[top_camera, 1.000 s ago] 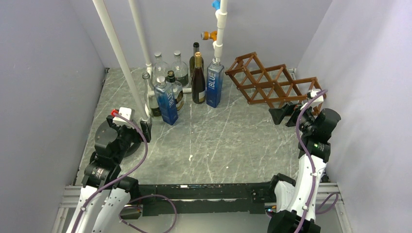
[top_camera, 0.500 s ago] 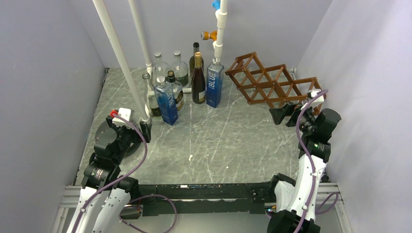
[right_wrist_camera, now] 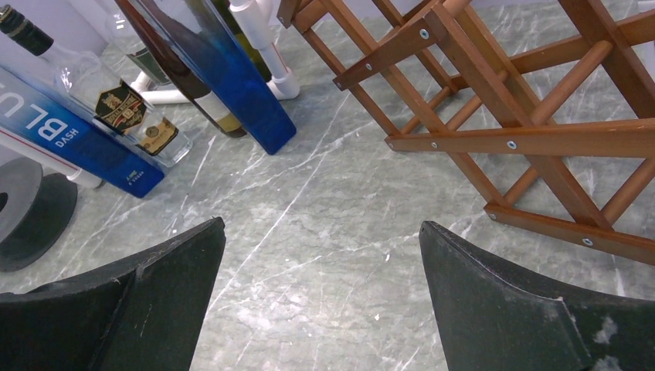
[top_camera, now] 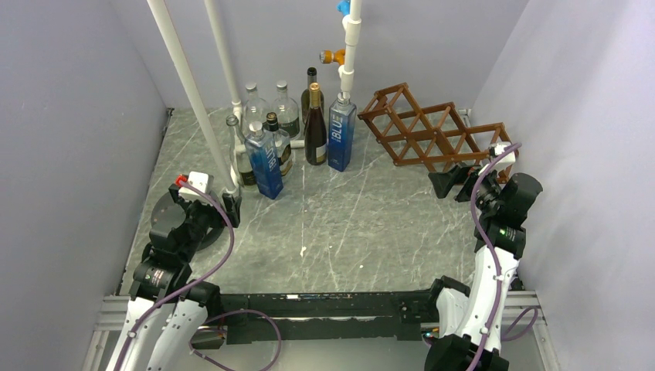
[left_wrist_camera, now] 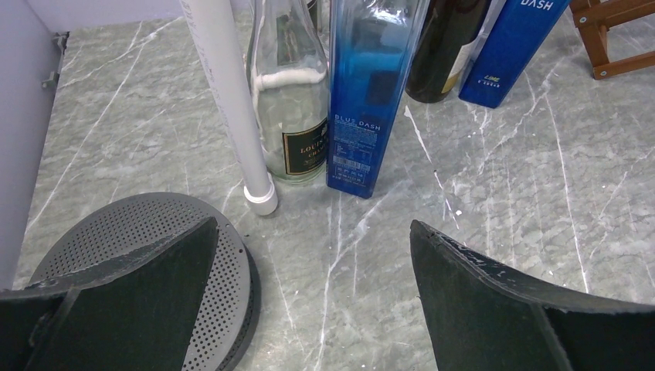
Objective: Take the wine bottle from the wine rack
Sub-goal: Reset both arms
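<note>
Top external shows my left end effector [top_camera: 205, 201] spread wide over the edge of a round perforated disc [top_camera: 164, 220] at the near left of the table [top_camera: 347, 224]. My right end effector [top_camera: 457, 185] is just as wide, hanging at the near end of the wine rack [top_camera: 421, 131]. The rack, a brown lattice of thin wooden slats forming diamond cells, sits on the table at the far right, near the wall. The wine bottle [top_camera: 315, 131], dark glass with a gold-topped neck, stands upright on the table in a cluster left of the rack, just beside a tall blue square bottle [top_camera: 341, 137] and near several clear glass bottles [top_camera: 286, 112]; whether any holds liquid I cannot tell. Left wrist shows my black wedge-shaped fingers [left_wrist_camera: 131, 301] far apart with grey, white-veined marble between them. Beyond them a white pipe [left_wrist_camera: 224, 93] stands beside a clear labelled bottle [left_wrist_camera: 287, 108] with white piping showing through it, which touches a shorter blue bottle [left_wrist_camera: 367, 100] of see-through glass. Right wrist shows my fingers [right_wrist_camera: 502, 309] parted wide over bare marble, with the rack's screwed slats and round dowels at upper right, resting on the table, and blue and clear bottles at upper left.
</note>
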### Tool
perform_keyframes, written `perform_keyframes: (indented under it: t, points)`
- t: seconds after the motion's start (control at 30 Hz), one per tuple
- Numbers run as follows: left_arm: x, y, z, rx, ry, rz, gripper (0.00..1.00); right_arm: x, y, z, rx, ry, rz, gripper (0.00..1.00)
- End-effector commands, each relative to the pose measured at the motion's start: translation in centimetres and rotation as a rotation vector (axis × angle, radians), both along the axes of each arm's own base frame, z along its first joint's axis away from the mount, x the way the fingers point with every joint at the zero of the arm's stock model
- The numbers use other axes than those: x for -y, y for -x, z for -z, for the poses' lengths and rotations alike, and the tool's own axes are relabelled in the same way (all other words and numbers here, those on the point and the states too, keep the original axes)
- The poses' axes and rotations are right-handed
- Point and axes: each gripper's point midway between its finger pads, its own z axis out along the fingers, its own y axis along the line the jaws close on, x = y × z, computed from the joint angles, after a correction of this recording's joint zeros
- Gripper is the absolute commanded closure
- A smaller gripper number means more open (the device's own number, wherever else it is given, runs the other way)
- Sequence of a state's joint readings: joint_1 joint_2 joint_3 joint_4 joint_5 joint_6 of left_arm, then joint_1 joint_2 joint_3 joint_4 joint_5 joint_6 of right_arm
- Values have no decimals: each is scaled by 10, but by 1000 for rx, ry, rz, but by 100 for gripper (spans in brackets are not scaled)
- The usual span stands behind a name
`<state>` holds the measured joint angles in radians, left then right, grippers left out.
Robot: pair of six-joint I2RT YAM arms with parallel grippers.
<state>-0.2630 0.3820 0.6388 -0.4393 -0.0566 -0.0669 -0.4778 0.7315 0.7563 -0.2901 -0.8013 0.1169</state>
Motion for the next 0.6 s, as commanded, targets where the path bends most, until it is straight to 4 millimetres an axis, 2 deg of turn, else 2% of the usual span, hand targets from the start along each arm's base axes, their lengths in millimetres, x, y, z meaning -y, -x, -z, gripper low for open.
perform_keyframes:
  t: [0.0, 0.57]
  points:
    - [0, 1, -8, 22, 9, 3, 0, 3, -1, -6, 29, 14, 13, 0]
    - [-1, 1, -8, 23, 7, 0, 1, 3, 0, -6, 32, 28, 12, 0]
